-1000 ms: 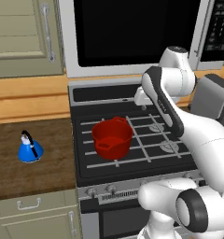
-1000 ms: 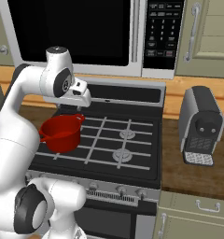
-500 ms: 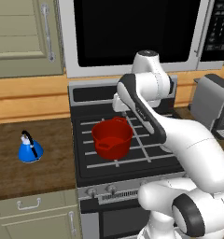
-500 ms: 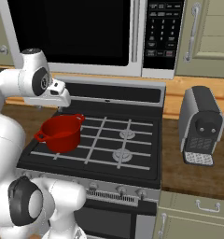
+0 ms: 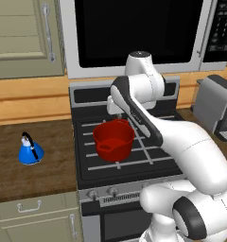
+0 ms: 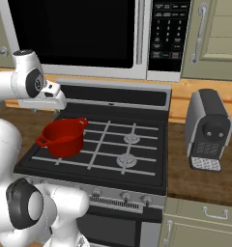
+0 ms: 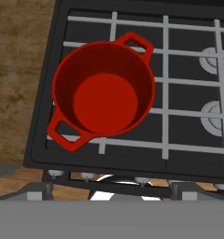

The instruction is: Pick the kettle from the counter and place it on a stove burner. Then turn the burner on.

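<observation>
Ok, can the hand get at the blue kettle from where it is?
Probably yes: the kettle stands alone on the counter left of the stove, nothing around it; the open hand hangs above the red pot.

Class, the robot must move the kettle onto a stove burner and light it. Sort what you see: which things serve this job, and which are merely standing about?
For the job: kettle; counter; stove burner; stove knobs.

Standing about: red pot; coffee machine; microwave.
</observation>
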You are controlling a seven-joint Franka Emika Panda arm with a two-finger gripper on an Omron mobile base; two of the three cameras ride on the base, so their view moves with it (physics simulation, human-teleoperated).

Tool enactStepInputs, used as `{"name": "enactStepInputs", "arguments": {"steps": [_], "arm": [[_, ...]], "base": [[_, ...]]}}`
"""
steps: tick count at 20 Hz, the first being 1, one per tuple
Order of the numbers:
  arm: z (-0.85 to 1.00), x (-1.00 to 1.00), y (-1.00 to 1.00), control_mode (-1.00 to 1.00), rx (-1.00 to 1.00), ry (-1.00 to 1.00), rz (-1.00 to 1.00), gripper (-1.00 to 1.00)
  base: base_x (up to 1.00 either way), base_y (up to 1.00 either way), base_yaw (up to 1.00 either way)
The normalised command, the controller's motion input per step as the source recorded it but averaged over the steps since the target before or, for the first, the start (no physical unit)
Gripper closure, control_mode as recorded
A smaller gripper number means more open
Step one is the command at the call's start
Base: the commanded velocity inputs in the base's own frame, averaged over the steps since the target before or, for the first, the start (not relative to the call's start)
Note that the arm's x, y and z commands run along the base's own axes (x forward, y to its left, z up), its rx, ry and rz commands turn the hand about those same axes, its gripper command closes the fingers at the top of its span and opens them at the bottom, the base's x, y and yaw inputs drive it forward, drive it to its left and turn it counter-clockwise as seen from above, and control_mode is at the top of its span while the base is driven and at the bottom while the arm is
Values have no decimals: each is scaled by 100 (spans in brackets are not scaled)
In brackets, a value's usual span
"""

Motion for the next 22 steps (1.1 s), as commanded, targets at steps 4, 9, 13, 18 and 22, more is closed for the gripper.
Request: {"name": "enactStepInputs", "arguments": {"steps": [4, 9, 13, 18, 22], "arm": [[0, -4, 2, -100, -2, -2, 0, -100], [0, -14, 28, -100, 0, -2, 7, -100], [0, 0, 97, -100, -1, 0, 13, -100], [0, 0, 100, -100, -7, 0, 24, -100], [0, 0, 100, -100, -8, 0, 23, -100]], "base": [[0, 0, 0], [0, 0, 0], [0, 0, 0], [0, 0, 0], [0, 0, 0]]}}
